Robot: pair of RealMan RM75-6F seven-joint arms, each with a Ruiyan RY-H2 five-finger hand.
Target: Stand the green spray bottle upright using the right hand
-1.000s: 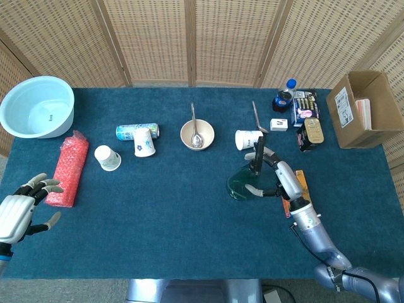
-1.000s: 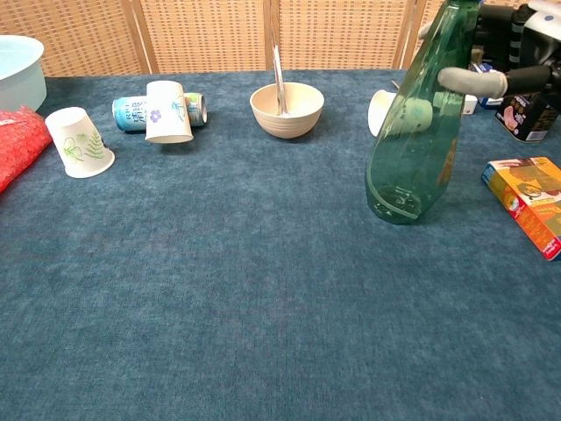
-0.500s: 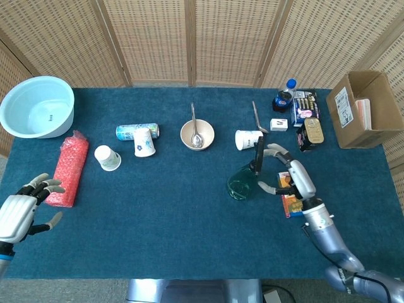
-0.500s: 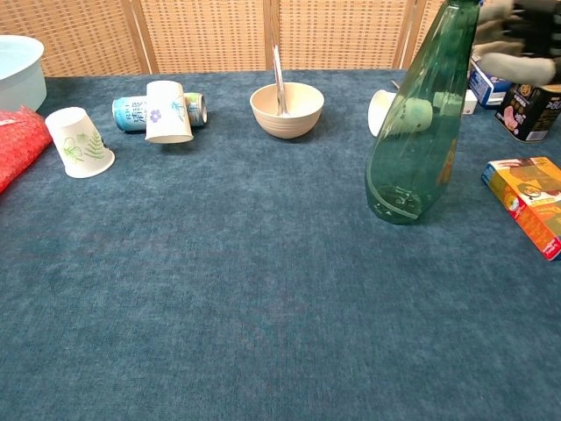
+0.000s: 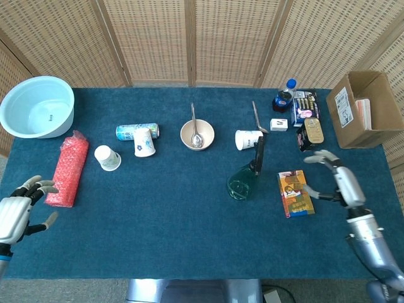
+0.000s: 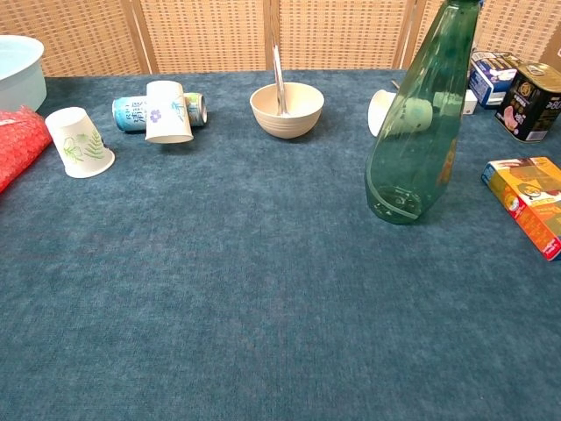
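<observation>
The green spray bottle (image 5: 245,178) stands upright on the blue table, right of centre; in the chest view the green spray bottle (image 6: 416,132) rises past the top edge, so its black spray head is cut off there. My right hand (image 5: 338,182) hovers well to the right of the bottle, beyond the orange box, fingers spread and holding nothing. My left hand (image 5: 19,213) is at the table's near left corner, fingers apart and empty. Neither hand shows in the chest view.
An orange box (image 5: 294,192) lies between the bottle and my right hand. Behind the bottle lie a tipped paper cup (image 5: 247,139), a bowl with a spoon (image 5: 197,134), tins and a cardboard box (image 5: 365,109). At left: cups, a can, a red roll (image 5: 67,168), a basin (image 5: 36,106).
My right hand has let go of the bottle and drawn away to the right, past the orange box. The bottle stays standing. The left hand has barely moved.
</observation>
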